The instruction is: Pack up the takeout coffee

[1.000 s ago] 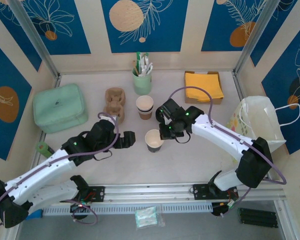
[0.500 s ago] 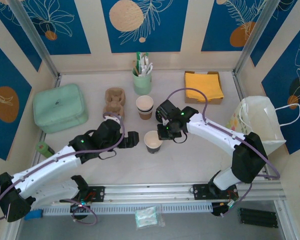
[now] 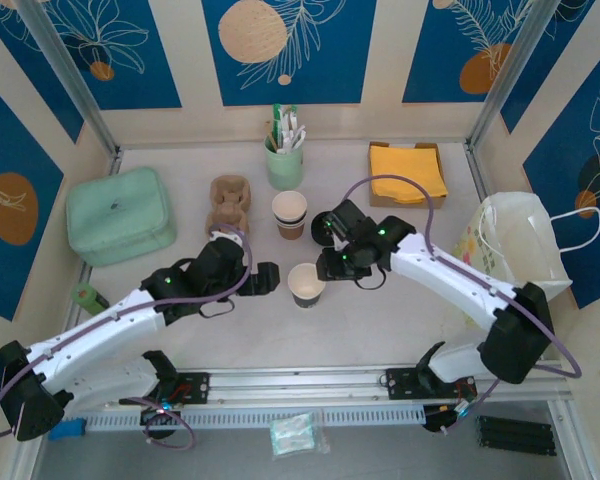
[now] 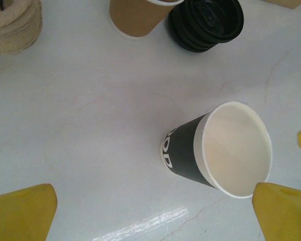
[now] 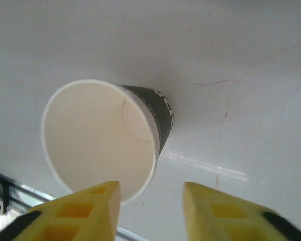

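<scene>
A lidless black paper cup with a white inside stands upright mid-table, also seen as the cup and the cup. My right gripper hovers just right of it, open, its fingers above the cup's rim, nothing held. My left gripper stands wide open just left of the cup, clear of it. Nested brown cups stand behind, with a stack of black lids beside them. A lidded takeout coffee is out of view.
A mint case sits far left, pulp cup carriers behind the left arm. A green holder of sticks and yellow napkins stand at the back. A white carrier bag stands at the right edge.
My right gripper has opened from shut. The left gripper has moved in toward the cup's left side.
</scene>
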